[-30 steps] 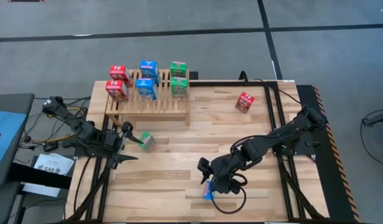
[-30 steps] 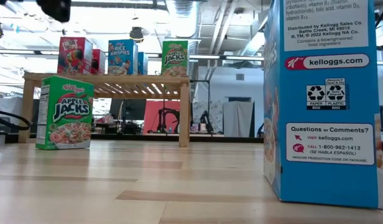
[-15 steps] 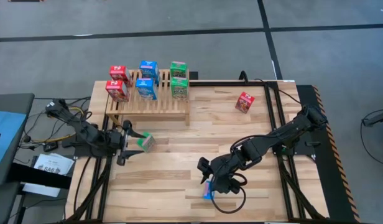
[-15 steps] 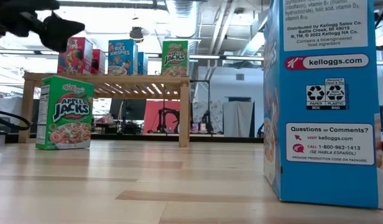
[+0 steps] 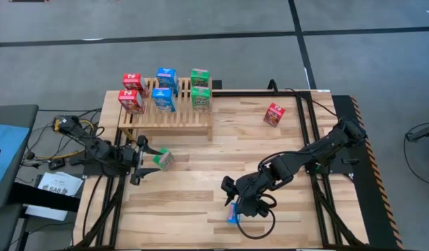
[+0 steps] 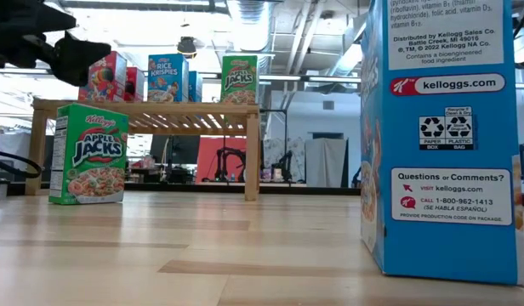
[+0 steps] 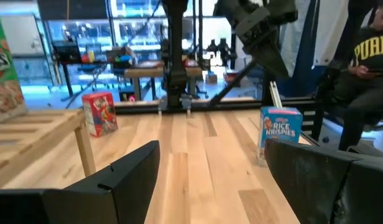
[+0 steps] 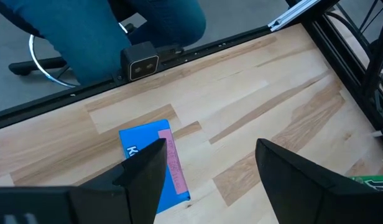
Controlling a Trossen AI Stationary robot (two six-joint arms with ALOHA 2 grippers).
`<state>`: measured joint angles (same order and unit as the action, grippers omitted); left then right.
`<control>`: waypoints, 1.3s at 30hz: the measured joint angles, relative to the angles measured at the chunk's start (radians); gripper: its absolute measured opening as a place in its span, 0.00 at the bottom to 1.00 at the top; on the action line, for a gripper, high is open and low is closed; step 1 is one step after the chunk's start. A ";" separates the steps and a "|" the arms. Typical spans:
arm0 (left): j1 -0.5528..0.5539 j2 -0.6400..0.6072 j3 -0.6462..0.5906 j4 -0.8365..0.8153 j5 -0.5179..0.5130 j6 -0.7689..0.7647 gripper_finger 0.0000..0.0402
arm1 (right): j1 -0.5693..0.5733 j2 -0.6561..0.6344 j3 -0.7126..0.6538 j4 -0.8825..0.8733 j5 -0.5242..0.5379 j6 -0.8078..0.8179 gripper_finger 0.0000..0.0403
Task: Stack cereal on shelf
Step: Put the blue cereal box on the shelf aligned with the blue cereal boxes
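The wooden shelf (image 5: 166, 111) stands at the table's far left and carries red (image 5: 131, 101), blue (image 5: 163, 99) and green (image 5: 200, 96) cereal boxes, several in all. A green box (image 5: 162, 159) stands upright on its base on the table before the shelf (image 6: 89, 153). My left gripper (image 5: 143, 161) hangs open just left of it and higher (image 6: 49, 47), with nothing between its fingers (image 7: 210, 180). A blue box (image 5: 233, 213) stands upright near the front edge (image 6: 441, 136). My right gripper (image 8: 210, 162) hovers open above it. A red box (image 5: 274, 114) stands at the far right.
Bare planks lie between the green, blue and red boxes (image 5: 214, 160). A small camera (image 8: 142, 62) sits on the table's near edge. A seated person (image 7: 365, 62) shows beyond the table's right side, and a person's legs (image 8: 117, 25) show beyond the near edge.
My left gripper has sunk toward the table beside the green box on the table, still open and clear of it. No box has moved.
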<state>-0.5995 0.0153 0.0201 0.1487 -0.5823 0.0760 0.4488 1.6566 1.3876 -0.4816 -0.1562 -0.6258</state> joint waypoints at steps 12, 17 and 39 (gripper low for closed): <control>0.001 -0.012 -0.010 -0.024 -0.153 0.064 0.70 | 0.000 0.000 0.000 0.003 0.000 0.073 0.67; 0.001 -0.011 -0.010 -0.033 -0.160 0.017 0.70 | 0.000 0.000 0.000 0.004 0.000 0.076 0.67; 0.001 -0.011 -0.012 -0.061 -0.159 -0.020 0.70 | 0.000 0.000 0.000 0.003 0.000 0.076 0.67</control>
<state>-0.5983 0.0048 0.0082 0.0872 -0.7414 0.0563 0.4488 1.6566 1.3876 -0.4782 -0.1558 -0.5499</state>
